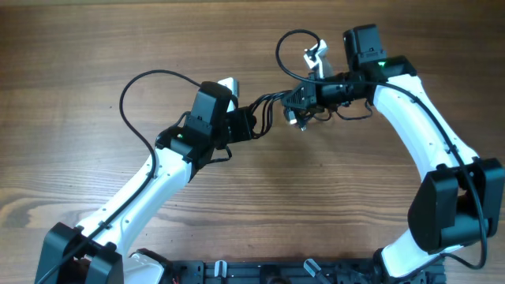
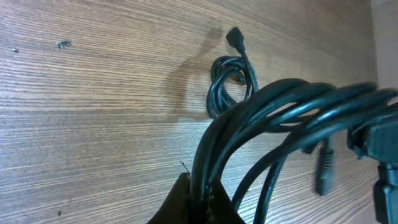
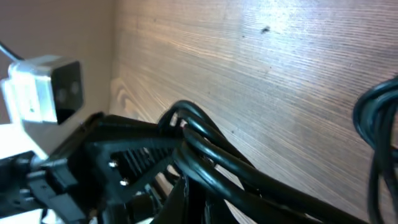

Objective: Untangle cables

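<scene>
While the left pincer (image 1: 249,122) and the right pincer (image 1: 297,101) each pinch the cable bundle (image 1: 272,102) above the counter (image 1: 331,205), separating seems in hand; next, pull apart gently.

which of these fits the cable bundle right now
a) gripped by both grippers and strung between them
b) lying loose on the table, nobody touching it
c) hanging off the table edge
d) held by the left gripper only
a: the cables run from the left gripper across to the right gripper, and each wrist view shows the strands pinched in shut jaws.
</scene>
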`<state>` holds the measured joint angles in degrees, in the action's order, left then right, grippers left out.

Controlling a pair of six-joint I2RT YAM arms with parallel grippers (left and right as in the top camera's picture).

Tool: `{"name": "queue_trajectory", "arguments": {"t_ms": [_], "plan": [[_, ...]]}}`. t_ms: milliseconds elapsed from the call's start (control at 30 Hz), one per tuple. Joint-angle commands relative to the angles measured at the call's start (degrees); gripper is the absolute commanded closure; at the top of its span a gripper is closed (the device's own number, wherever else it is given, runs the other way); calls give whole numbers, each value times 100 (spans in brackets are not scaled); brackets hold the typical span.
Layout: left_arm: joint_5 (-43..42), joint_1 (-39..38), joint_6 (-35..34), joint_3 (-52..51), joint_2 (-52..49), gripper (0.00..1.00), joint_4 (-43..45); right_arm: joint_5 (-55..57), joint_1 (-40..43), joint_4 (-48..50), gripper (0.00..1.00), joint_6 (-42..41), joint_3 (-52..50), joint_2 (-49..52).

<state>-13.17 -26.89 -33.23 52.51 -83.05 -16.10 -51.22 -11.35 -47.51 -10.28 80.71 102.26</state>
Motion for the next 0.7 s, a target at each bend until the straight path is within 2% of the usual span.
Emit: {"name": "queue_trajectory", "arguments": {"t_ms": [0, 67, 133, 167, 267, 333, 400, 433, 533, 633, 667], "plan": [[-116, 44, 236, -46, 20, 96, 396, 1628, -76, -278, 96, 258, 37, -48], [35, 42, 973, 87, 326, 96, 627, 2129, -162, -369, 92, 264, 37, -48], [343, 42, 1362, 157, 623, 96, 647, 2107, -162, -348, 53, 260, 37, -48], [573, 42, 1357, 157, 811, 96, 673, 1978, -155, -330, 41, 267, 39, -48], [1172, 35, 1351, 157, 1307, 96, 872, 1248, -153, -225, 33, 350, 114, -48], [1222, 37, 1351, 157, 1502, 96, 914, 879, -151, -225, 31, 699, 310, -85], [1165, 37, 1349, 157, 1567, 96, 713, 761, -116, -219, 30, 1187, 516, -197], [1080, 37, 1279, 157, 1567, 96, 553, 758, -116, -203, 27, 1674, 564, -286], [914, 42, 203, 157, 1598, 96, 275, 769, -177, -258, 19, 3414, 529, -378], [914, 46, -188, 160, 1812, 96, 160, 785, -166, 81, 17, 3519, 468, -378], [710, 83, -216, 160, 1921, 96, 83, 743, -166, 79, 17, 4022, 468, -378]]}}
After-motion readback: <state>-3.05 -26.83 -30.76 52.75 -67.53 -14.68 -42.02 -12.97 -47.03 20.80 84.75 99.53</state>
